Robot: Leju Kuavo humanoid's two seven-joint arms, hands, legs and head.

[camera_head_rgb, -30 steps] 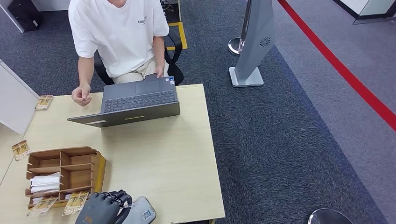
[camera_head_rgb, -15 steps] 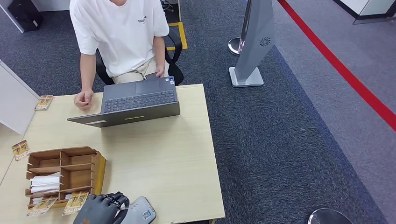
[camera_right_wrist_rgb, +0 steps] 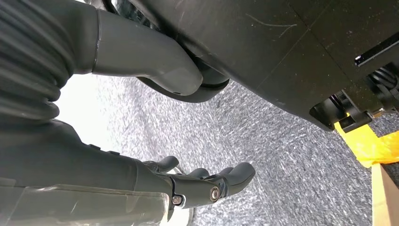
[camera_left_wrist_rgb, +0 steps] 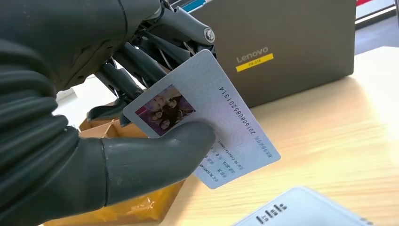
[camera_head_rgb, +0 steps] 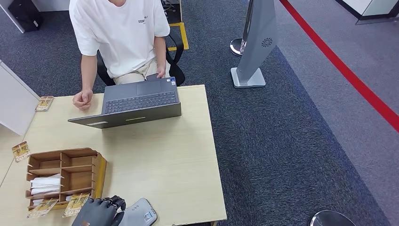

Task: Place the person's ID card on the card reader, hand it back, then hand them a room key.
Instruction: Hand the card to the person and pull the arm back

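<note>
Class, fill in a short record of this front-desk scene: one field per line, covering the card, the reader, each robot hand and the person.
ID card: pinched between thumb and fingers of the left hand, above the table
Card reader: grey, at the table's near edge, beside the left hand
Right hand: hanging over carpet, holding nothing
Person: seated behind the laptop

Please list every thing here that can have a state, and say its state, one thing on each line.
left hand: holds the ID card between thumb and fingers
right hand: holds nothing, fingers apart, hanging over the carpet
ID card: held tilted above the table, not on the card reader
card reader: lying flat, no card on it
laptop: open, facing the person
organizer box: open, white cards in one compartment
</note>
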